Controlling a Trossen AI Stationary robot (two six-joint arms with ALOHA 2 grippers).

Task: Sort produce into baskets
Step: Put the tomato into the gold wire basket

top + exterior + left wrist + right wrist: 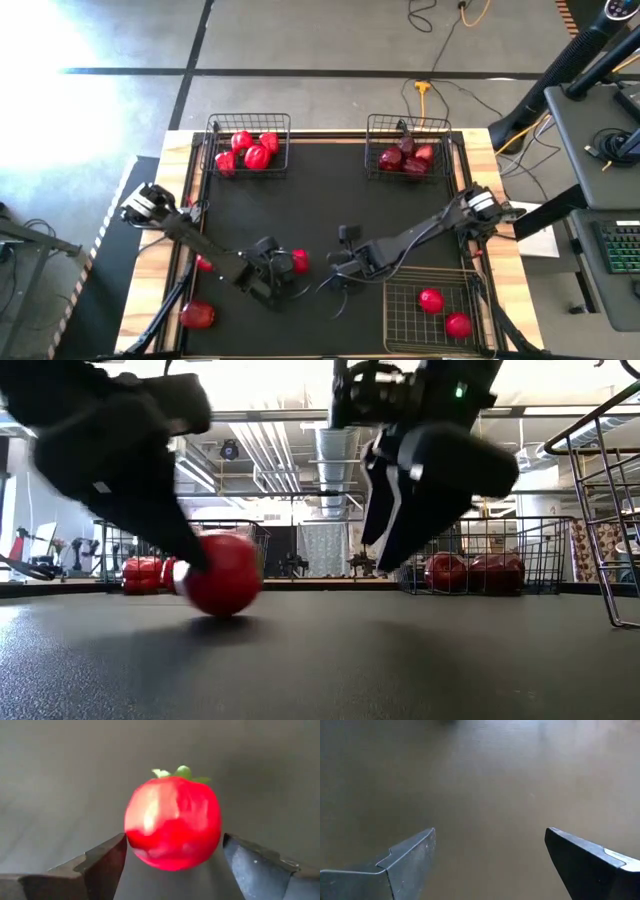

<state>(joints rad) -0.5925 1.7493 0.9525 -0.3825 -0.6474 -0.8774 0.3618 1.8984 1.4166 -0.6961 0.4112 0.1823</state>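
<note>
A tomato [172, 822] is held just above the black surface [330, 200] near the front, between the fingers of the left end effector [283, 268]. Just right, the right end effector [340, 272] hovers open and empty. At the far edge, two baskets [249, 146] [408, 148] hold red produce.

Three rectangular black wire-mesh baskets [249, 143], about five glossy bright red peppers [257, 156], four dark maroon round fruits [390, 158], five round red tomatoes [431, 299]
</note>
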